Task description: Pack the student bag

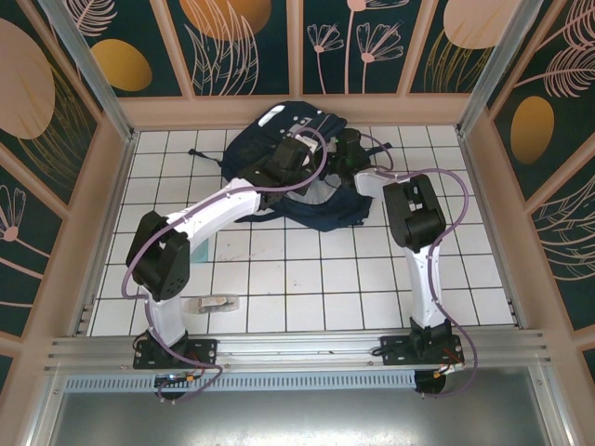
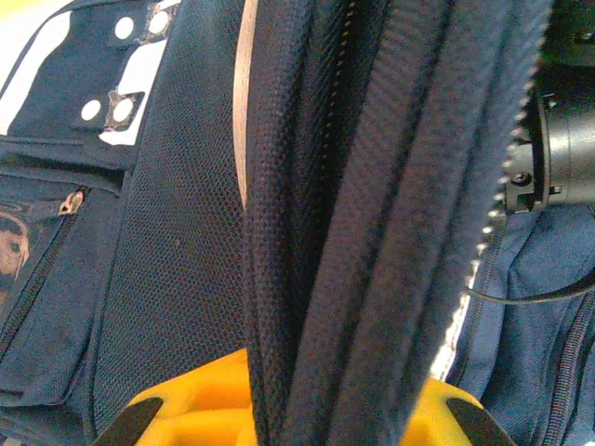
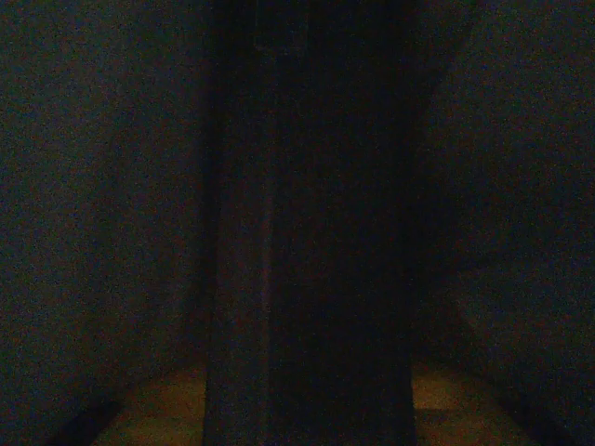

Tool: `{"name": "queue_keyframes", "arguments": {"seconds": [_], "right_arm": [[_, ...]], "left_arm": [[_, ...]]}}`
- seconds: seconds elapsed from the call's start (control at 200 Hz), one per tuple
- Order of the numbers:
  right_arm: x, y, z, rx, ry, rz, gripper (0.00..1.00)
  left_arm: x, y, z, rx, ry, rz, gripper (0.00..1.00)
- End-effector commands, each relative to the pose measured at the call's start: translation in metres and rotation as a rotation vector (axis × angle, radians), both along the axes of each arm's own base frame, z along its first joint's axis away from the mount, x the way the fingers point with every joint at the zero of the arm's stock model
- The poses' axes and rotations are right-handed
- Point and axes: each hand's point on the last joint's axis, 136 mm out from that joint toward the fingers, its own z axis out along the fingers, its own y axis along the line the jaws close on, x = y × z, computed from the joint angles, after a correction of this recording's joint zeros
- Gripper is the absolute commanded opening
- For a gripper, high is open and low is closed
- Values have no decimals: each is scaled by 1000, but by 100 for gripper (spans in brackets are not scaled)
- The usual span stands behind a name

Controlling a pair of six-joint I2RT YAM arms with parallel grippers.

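The navy student bag (image 1: pixel 327 210) lies at the back middle of the tiled table, its white patches and white dots (image 2: pixel 123 110) toward the far wall. My left gripper (image 1: pixel 299 163) sits over the bag's middle, shut on a thick fold of its zip edge (image 2: pixel 372 232), which runs down between the yellow fingers (image 2: pixel 191 413). My right gripper (image 1: pixel 347 149) is at the bag's right upper part, its black body (image 2: pixel 567 139) close to the same edge. The right wrist view is very dark. A dark band of bag fabric (image 3: pixel 307 232) runs down between its dim fingers (image 3: pixel 153 404), which are closed on it.
A small clear packet (image 1: pixel 212 303) lies on the tiles near the left arm's base. A pale blue flat thing (image 1: pixel 201 245) peeks out under the left arm. Wooden walls (image 1: pixel 110 200) fence the table on three sides, with a metal rail (image 1: pixel 297 346) along the front.
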Motion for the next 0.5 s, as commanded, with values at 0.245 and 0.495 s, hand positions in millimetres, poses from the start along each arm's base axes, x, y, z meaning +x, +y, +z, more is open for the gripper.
{"name": "queue_keyframes", "arguments": {"seconds": [0.245, 0.495], "right_arm": [[-11, -18, 11, -103, -76, 2, 83], [-50, -72, 17, -229, -70, -25, 89]], "left_arm": [[0, -30, 90, -229, -161, -48, 0], [16, -32, 92, -251, -154, -10, 0]]}}
